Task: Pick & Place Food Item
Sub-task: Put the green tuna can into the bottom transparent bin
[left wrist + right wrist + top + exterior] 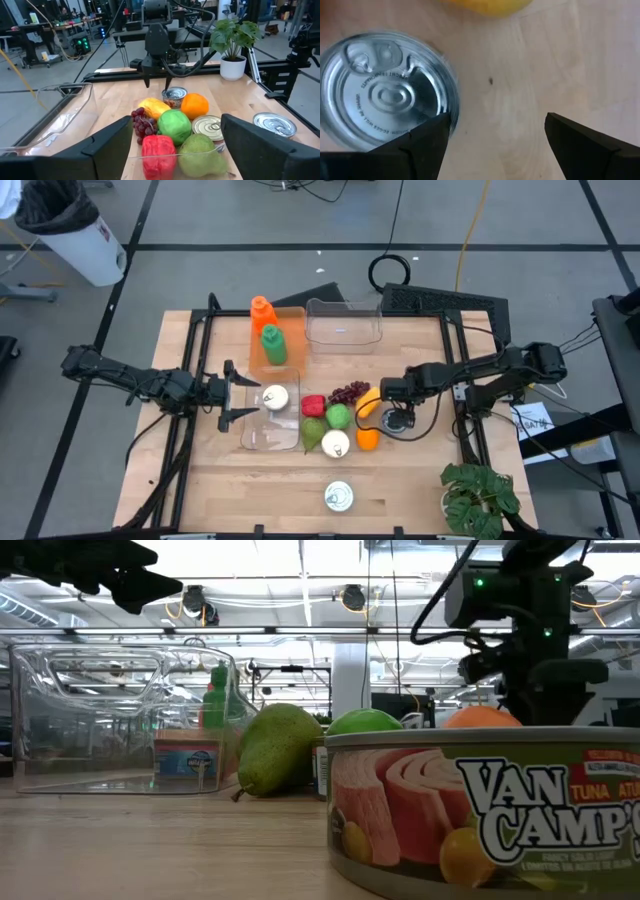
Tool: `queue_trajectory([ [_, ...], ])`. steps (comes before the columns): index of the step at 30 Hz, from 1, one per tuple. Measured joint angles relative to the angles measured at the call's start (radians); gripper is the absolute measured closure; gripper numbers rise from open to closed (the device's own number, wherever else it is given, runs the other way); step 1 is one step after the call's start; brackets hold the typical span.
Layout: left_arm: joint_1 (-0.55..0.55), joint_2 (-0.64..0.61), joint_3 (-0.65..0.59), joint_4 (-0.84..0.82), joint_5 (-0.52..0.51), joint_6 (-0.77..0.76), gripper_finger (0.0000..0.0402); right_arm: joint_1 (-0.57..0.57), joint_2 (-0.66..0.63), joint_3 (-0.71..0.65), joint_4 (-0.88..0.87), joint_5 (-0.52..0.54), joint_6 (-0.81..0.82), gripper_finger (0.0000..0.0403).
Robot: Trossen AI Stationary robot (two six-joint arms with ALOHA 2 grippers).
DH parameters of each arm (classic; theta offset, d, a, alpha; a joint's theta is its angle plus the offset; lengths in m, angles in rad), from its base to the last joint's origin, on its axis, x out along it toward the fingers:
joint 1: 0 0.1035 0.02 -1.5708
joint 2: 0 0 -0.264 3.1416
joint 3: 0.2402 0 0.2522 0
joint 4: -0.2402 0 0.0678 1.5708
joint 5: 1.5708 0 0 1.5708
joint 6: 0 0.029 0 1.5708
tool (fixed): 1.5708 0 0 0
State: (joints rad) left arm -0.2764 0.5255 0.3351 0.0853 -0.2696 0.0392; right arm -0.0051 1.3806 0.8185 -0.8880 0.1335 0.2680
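Food lies mid-table: a red pepper (313, 405), grapes (350, 391), a yellow fruit (370, 402), a green apple (339, 417), a pear (314, 433), an orange (367, 439) and a can (335, 444). A small silver can (385, 95) stands upright on the wood to their right. My right gripper (398, 416) hangs open above it, pointing down, its fingers (146, 80) clear of the can (174, 95), which sits off toward one finger. My left gripper (235, 392) is open and level at the left side of a clear tray (270, 430), holding nothing.
A tuna can (339, 497) stands alone near the front edge. A second clear bin (345, 322) and orange and green bottles (268, 340) are at the back. A potted plant (480, 498) stands at the front right corner. A white item (274, 397) lies in the clear tray.
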Motion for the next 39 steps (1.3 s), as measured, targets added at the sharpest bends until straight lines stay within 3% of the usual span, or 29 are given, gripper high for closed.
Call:
queue_trajectory([
  [6, 0.000, 0.000, 0.000, -0.003, 0.000, 0.001, 0.0093, 0.001, 0.000, -0.012, -0.005, 0.107, 0.005, 0.0094],
  [15, 0.000, 0.000, 0.000, -0.004, 0.004, -0.003, 0.0074, 0.000, 0.006, -0.019, -0.012, 0.386, -0.051, 0.0094],
  [18, 0.000, 0.000, 0.000, -0.004, 0.004, -0.004, 0.0074, -0.015, 0.005, -0.021, -0.010, 0.387, -0.046, 0.0094],
  [26, 0.000, 0.000, 0.000, -0.006, 0.004, -0.004, 0.0091, -0.086, 0.000, -0.078, 0.049, 0.107, -0.008, 0.0095],
  [36, 0.000, 0.000, 0.000, -0.006, 0.003, -0.003, 0.0092, -0.078, 0.005, -0.091, 0.244, -0.402, 0.068, 0.0094],
  [39, 0.000, 0.000, 0.000, -0.007, 0.003, -0.003, 0.0087, -0.044, 0.006, -0.091, 0.304, -0.405, 0.079, 0.0094],
])
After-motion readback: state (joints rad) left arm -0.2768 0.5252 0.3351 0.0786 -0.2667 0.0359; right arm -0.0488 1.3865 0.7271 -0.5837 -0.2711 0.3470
